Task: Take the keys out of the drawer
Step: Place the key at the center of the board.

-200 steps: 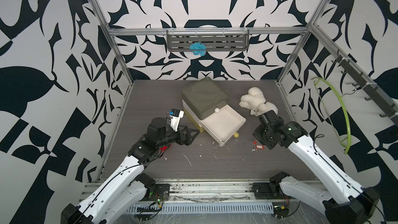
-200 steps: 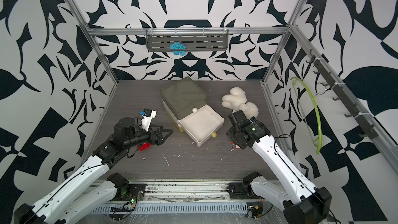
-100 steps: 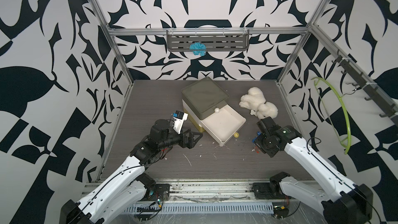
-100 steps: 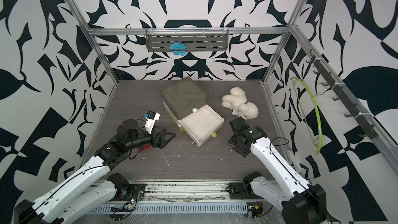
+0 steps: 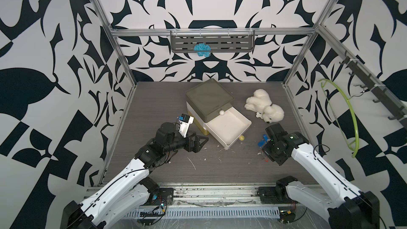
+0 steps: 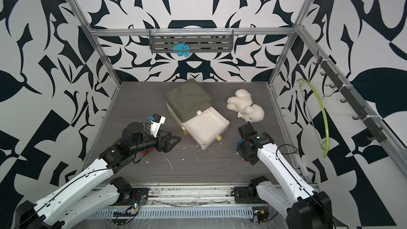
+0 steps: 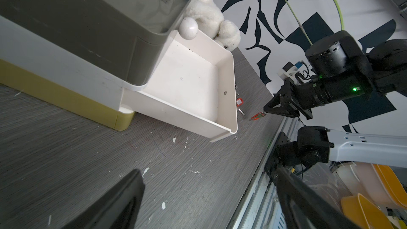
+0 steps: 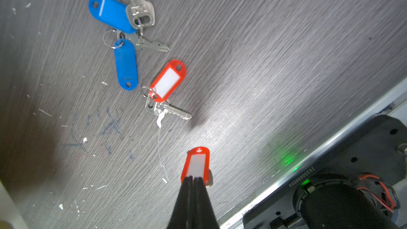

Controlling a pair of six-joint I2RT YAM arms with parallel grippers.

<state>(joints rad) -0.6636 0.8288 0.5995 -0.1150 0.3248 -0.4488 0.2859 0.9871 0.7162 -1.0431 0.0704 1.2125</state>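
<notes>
The white plastic drawer (image 5: 228, 126) is seen empty; the small metal keys (image 8: 167, 81) with blue and red plastic tags are laid on the grey wood-grain tabletop (image 8: 286, 51) beside it. One red rectangular tag (image 8: 196, 164) is pinched only at its end by the closed right gripper (image 8: 193, 178), so it could be twisted loose or dragged across the others. The left gripper (image 5: 201, 143) is held wide open beside the drawer, which could be knocked by it.

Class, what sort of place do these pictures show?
Probably a robot test cell: a left arm and right arm mounted on a base rail, patterned walls on a metal frame, and a plush toy prop.
</notes>
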